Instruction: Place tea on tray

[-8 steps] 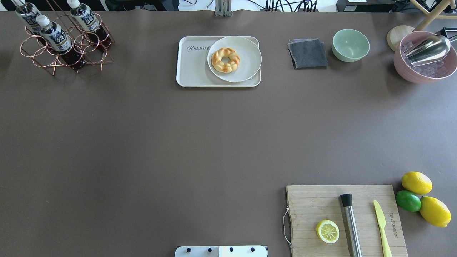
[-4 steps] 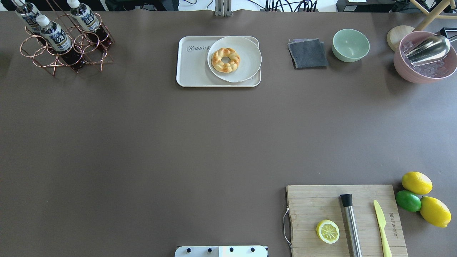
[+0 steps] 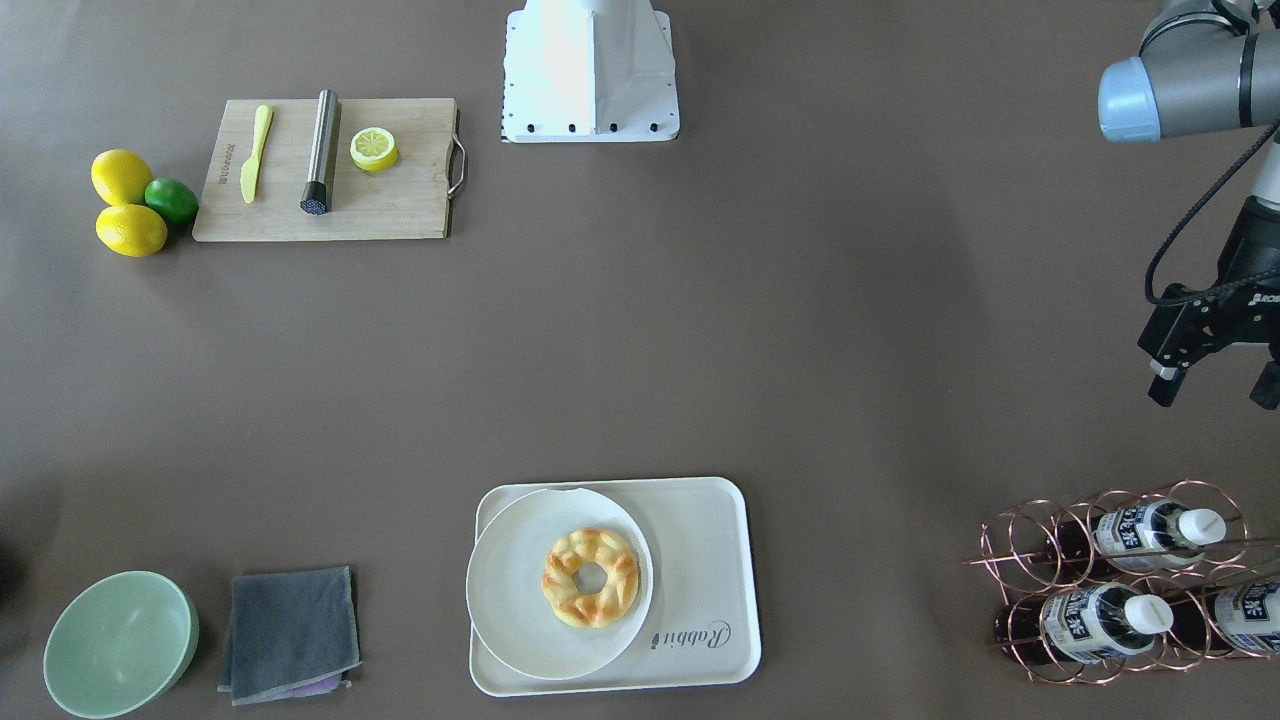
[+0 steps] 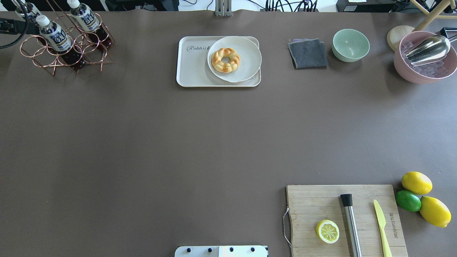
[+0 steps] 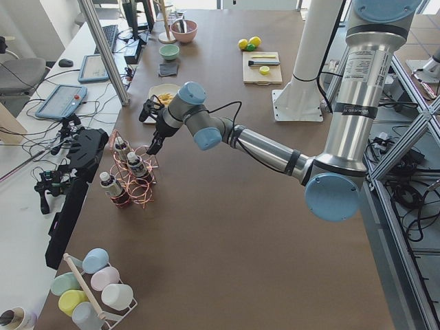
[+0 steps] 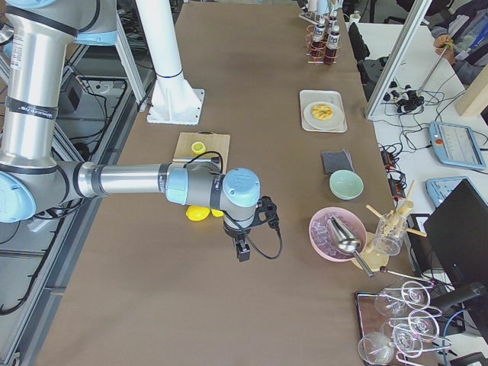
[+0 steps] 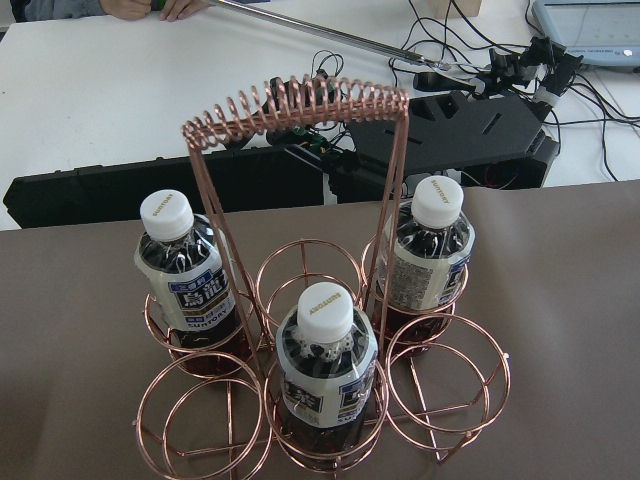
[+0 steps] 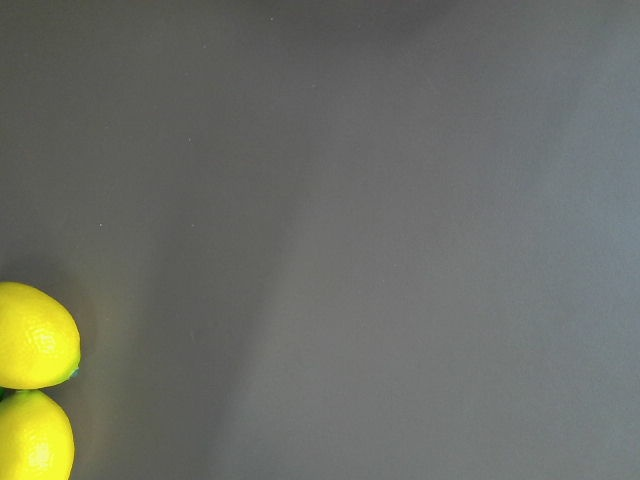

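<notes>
Three tea bottles [image 7: 325,365] with white caps stand in a copper wire rack [image 4: 53,60] at the table's far left corner. They also show in the front view [image 3: 1140,527]. The cream tray [image 4: 192,69] marked "Rabbit" lies at the far middle and holds a round plate [image 4: 246,67] with a braided doughnut [image 4: 225,60]. My left gripper [image 3: 1214,388] is open and empty and hovers on the robot's side of the rack, apart from the bottles. My right gripper [image 6: 242,252] hangs over bare table near the lemons. I cannot tell whether it is open or shut.
A grey cloth [image 4: 307,53], a green bowl [image 4: 350,45] and a pink bowl with ice and a scoop [image 4: 425,57] sit far right. A cutting board [image 4: 321,203] with half a lemon, a metal rod and a knife lies near right, beside lemons and a lime [image 4: 408,200].
The left arm's cable and gripper have come into the overhead view at the top left edge, next to the bottle rack. Nothing on the table has moved.
</notes>
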{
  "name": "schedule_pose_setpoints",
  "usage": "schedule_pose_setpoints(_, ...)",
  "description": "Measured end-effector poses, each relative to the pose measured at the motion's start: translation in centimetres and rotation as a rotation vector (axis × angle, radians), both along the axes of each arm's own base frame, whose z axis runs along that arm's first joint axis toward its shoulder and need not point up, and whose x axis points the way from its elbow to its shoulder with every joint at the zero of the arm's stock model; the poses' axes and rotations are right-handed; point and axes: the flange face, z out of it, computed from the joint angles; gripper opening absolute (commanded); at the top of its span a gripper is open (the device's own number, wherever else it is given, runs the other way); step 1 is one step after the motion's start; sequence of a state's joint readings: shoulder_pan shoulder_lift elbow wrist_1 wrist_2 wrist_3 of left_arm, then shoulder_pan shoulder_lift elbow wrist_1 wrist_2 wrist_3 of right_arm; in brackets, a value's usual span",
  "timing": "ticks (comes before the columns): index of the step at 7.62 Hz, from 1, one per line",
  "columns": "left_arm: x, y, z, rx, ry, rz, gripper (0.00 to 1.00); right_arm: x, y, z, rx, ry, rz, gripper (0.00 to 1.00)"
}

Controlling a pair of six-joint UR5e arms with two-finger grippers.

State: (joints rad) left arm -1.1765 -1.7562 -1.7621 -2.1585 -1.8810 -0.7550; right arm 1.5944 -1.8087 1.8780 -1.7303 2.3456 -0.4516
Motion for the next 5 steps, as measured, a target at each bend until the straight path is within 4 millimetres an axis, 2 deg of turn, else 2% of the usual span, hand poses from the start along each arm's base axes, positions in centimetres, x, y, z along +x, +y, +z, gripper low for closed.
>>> schedule_pose_setpoints(2, 1.5, -2.8, 0.4, -0.001, -0.007, -0.021, 0.95, -0.1, 0.0, -0.1, 0.023, 0.0, -0.002, 1.0)
schedule_pose_setpoints(3, 1.8, -3.7, 1.4, 0.007, -0.012, -0.036, 0.93, -0.2, 0.0, -0.1, 0.028, -0.001, -0.004, 1.0)
schedule_pose_setpoints(5, 2.8, -4.3, 3.2, 0.017, -0.002, -0.047, 0.84, -0.3, -0.1, -0.1, 0.032, -0.001, -0.007, 1.0)
